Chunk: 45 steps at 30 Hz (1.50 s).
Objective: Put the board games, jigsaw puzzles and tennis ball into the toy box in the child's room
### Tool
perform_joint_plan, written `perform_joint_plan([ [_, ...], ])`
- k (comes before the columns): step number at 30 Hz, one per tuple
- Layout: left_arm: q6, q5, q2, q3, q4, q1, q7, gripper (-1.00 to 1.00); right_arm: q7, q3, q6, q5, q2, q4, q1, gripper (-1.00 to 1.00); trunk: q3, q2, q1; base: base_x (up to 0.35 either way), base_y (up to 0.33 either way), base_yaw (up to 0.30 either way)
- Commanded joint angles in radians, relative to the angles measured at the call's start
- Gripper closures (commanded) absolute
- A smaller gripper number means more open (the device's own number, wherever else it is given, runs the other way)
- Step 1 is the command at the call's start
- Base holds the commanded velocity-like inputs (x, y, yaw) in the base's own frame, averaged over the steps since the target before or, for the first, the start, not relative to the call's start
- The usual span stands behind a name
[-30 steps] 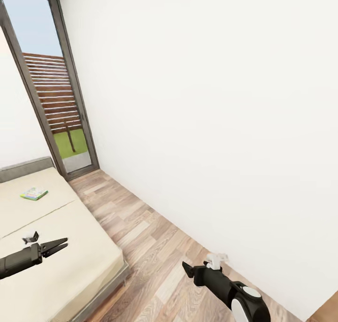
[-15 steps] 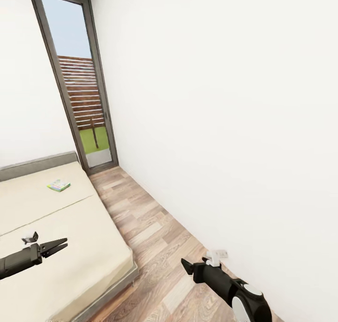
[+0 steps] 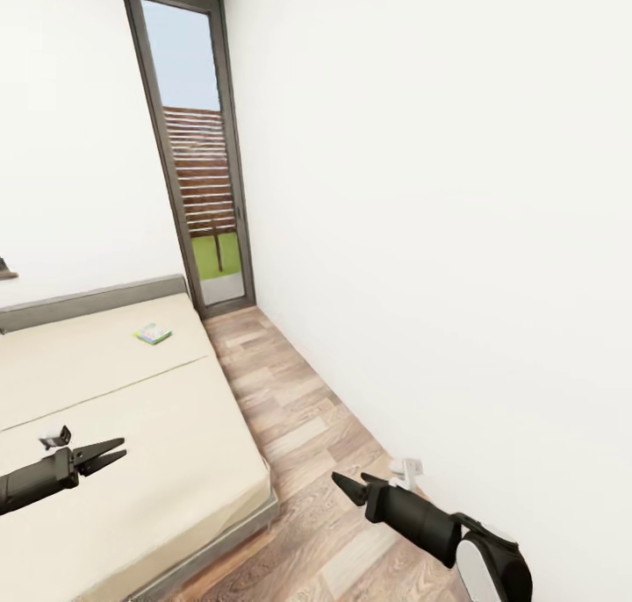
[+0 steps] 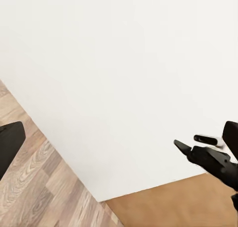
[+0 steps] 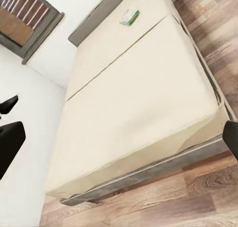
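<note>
One board game, a thin flat box with green and blue print, lies on the beige mattress of the bed near the grey headboard; the right wrist view shows the board game too. My left gripper hangs open and empty above the near part of the mattress, far from the box. Over the wood floor beside the bed, my right gripper is open with nothing in it. The table, toy box, jigsaw puzzles and tennis ball are out of view.
A tall dark-framed window stands in the corner beyond the bed. A white wall runs along the right. A strip of wood-plank floor lies between the bed frame and that wall.
The whole picture has shifted right, so the camera has turned left; more of the bed and headboard shows. Both grippers keep the same open pose. The board game has not moved on the mattress.
</note>
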Motion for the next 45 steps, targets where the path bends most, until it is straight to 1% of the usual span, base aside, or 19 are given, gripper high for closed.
perform_joint_plan([
  [1, 0.02, -0.001, 0.0, 0.0, -0.006, -0.001, -0.004, -1.0, 0.005, -0.01, 0.011, -0.015, 0.002, -0.001, -0.001, -1.0, -0.003, -0.002, 0.001, 0.03, -0.028, 0.266],
  [3, 0.037, -0.003, -0.001, -0.001, -0.017, 0.003, -0.004, -1.0, 0.014, -0.024, 0.019, -0.033, 0.003, 0.0, -0.002, -1.0, -0.005, -0.002, 0.001, 0.019, -0.018, 0.26],
  [9, 0.05, -0.005, -0.003, 0.0, -0.033, 0.018, -0.004, -1.0, 0.023, -0.036, 0.026, -0.048, 0.01, 0.0, -0.002, -1.0, -0.01, -0.002, 0.001, 0.007, -0.007, 0.253],
  [16, 0.052, -0.005, -0.003, -0.001, -0.037, 0.022, -0.004, -1.0, 0.025, -0.037, 0.028, -0.051, 0.015, 0.0, -0.002, -1.0, -0.016, -0.002, 0.001, 0.001, -0.001, 0.249],
  [28, 0.052, -0.01, -0.001, 0.0, -0.035, 0.023, -0.004, -1.0, 0.026, -0.047, 0.028, -0.054, 0.0, 0.0, -0.002, -1.0, -0.027, -0.002, 0.001, 0.0, 0.0, 0.249],
  [39, 0.052, -0.01, -0.004, -0.001, -0.035, 0.023, -0.004, -1.0, 0.026, -0.046, 0.029, -0.054, -0.001, 0.0, -0.002, -1.0, -0.037, -0.002, 0.001, 0.0, -0.001, 0.248],
  [45, 0.052, -0.01, -0.006, -0.001, -0.035, 0.023, -0.004, -1.0, 0.026, -0.042, 0.028, -0.053, 0.0, 0.0, -0.002, -1.0, -0.043, -0.002, 0.001, 0.031, -0.091, 0.246],
])
